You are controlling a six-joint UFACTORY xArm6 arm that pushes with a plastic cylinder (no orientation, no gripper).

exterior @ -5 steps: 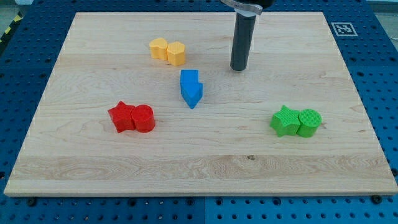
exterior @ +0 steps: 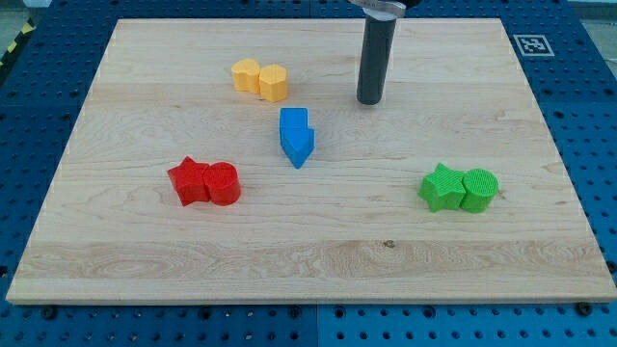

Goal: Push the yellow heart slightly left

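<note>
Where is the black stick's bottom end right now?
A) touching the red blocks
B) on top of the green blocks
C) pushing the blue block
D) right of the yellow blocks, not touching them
D: my tip rests on bare wood to the view's right of the yellow blocks, clearly apart from them.

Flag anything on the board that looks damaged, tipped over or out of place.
Nothing stands out. The yellow blocks, blue block, red blocks and green blocks all sit flat and whole on the wooden board. My tip rests apart from them, to the view's right of the yellow blocks.
</note>
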